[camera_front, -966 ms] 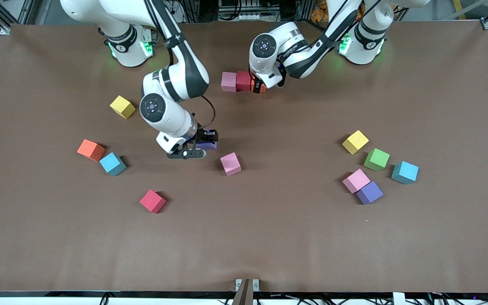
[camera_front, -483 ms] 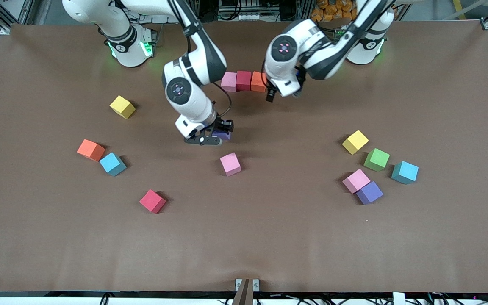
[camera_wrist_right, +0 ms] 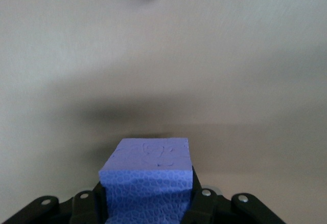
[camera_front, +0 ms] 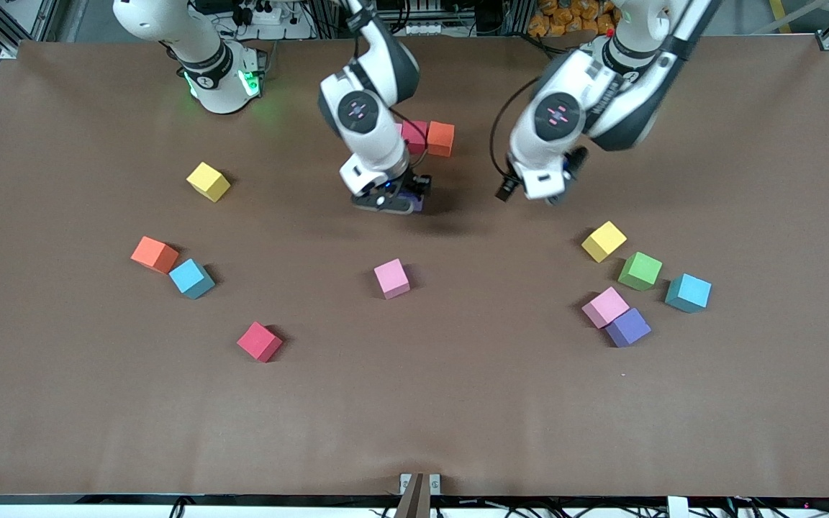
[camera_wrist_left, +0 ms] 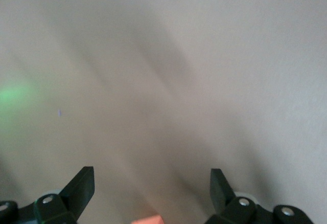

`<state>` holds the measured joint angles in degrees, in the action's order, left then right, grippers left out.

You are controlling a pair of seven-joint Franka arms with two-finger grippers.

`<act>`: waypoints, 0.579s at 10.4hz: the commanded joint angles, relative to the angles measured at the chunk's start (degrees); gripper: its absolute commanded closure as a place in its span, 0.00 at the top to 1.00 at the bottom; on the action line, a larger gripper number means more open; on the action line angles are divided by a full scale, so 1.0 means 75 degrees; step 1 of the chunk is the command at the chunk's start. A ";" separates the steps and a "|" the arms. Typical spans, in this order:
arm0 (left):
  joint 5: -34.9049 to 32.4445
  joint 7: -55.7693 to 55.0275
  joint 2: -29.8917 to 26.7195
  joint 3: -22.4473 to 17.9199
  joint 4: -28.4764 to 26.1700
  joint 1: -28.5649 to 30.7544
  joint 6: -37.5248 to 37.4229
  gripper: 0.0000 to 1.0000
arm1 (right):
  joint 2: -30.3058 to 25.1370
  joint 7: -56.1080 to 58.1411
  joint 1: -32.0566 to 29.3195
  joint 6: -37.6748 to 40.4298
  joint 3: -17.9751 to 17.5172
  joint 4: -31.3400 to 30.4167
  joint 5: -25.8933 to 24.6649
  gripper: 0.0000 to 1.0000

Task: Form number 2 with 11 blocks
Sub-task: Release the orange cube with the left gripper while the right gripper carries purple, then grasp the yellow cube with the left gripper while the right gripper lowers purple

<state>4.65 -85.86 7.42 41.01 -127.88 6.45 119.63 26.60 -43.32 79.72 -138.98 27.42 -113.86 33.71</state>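
**Mira:** What does the right gripper (camera_front: 393, 202) hold?

**Jonas:** It holds a purple cube (camera_wrist_right: 148, 177). The fingers are closed on its two sides. The cube is of matte foam with a fine pattern of cells on the skin and a faint relief on the top face. The gripper hangs over the brown table (camera_front: 458, 417), just at six o'clock of the red cube (camera_front: 415, 135).

**Mira:** And the number 2?

**Jonas:** Only its beginning shows. The red cube and an orange cube (camera_front: 441, 138) touch side by side in a straight row, at twelve o'clock of the table's middle. The right wrist covers what lies at nine o'clock of the red one.

**Mira:** The left gripper (camera_wrist_left: 152, 182)?

**Jonas:** Its black fingers stand wide apart and hold nothing. It hangs over bare table, at about four o'clock of the orange cube.

**Mira:** The other cubes?

**Jonas:** All have sharp edges and a dull surface. A pink cube (camera_front: 391, 278) lies alone in the middle. Toward the right arm's end lie a yellow cube (camera_front: 208, 181), a second orange cube (camera_front: 155, 255) just beside a teal cube (camera_front: 191, 278), and a second red cube (camera_front: 259, 342) at about five o'clock of these. Toward the left arm's end, a second pink cube (camera_front: 605, 307) touches a second purple cube (camera_front: 627, 327), and a green cube (camera_front: 640, 270) lies near.
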 commanded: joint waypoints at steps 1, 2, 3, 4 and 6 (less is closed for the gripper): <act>-0.0172 0.1680 -0.0204 -0.0846 0.0163 0.0031 -0.0539 1.00 | 0.0307 -0.0749 0.0630 -0.0277 0.0106 -0.0018 0.0005 0.14; -0.0290 0.2023 -0.0297 -0.0955 0.0140 0.0252 -0.0541 1.00 | 0.0355 -0.0983 0.0818 -0.0266 0.0106 -0.0006 -0.0006 0.14; -0.0431 0.2386 -0.0368 -0.0956 0.0163 0.0579 -0.0541 1.00 | 0.0402 -0.1124 0.0983 -0.0266 0.0118 -0.0006 -0.0006 0.14; -0.0513 0.3144 -0.0485 -0.0968 0.0152 0.0756 -0.0541 1.00 | 0.0425 -0.1311 0.1112 -0.0277 0.0118 -0.0006 -0.0018 0.14; -0.0863 0.4504 -0.0567 -0.1375 0.0105 0.0769 -0.0541 1.00 | 0.0519 -0.1559 0.1265 -0.0277 0.0118 -0.0006 -0.0007 0.14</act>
<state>0.43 -58.18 5.39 32.41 -126.41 12.09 116.72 29.89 -52.83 87.73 -140.80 27.46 -113.87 33.69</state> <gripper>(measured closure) 0.000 0.436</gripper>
